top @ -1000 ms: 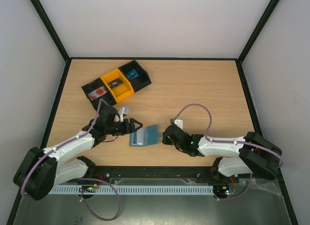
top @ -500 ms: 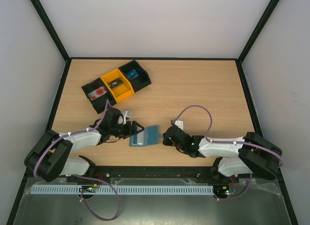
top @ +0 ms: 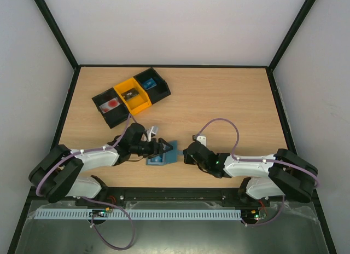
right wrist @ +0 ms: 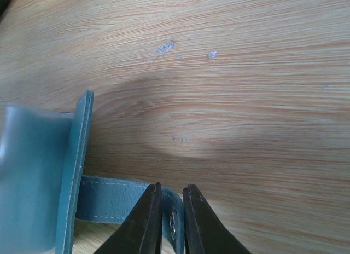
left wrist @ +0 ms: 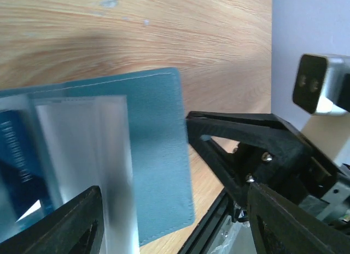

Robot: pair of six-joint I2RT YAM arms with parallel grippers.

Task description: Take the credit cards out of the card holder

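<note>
Now the right gripper clamps the tab of the slate-blue bifold card holder; the left gripper, spread wide, empty, must pinch the bright blue card at frame-left.

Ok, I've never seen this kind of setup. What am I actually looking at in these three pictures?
Two small robot arms are bolted at the near edge of a wooden table. The wide picture looks down from above; the other two come from a camera on each wrist. On the table lie a black-and-yellow tray and an open blue-grey card holder. The right gripper is pinched shut on the holder's side tab. The left gripper hangs open over the holder, where a blue card shows in a slot.
</note>
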